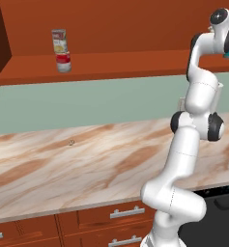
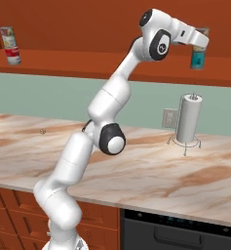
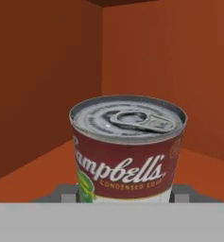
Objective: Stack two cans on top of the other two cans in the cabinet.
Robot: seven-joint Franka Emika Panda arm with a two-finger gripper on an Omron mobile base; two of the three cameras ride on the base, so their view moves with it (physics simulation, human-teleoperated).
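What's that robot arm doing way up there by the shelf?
It's stacking soup cans. On the left of the cabinet shelf, a yellow-and-green can already stands on the red-and-white can. Now the end effector is shut on a second can, held right above the teal can on the shelf's right side. From these views I can't tell whether it is resting on the teal can yet.

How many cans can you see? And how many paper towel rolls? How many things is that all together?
Cans: 4. These are the yellow-and-green can on the red-and-white can, the teal can, and the held can in the pincer.
Paper towel roll: 1
Total: 5
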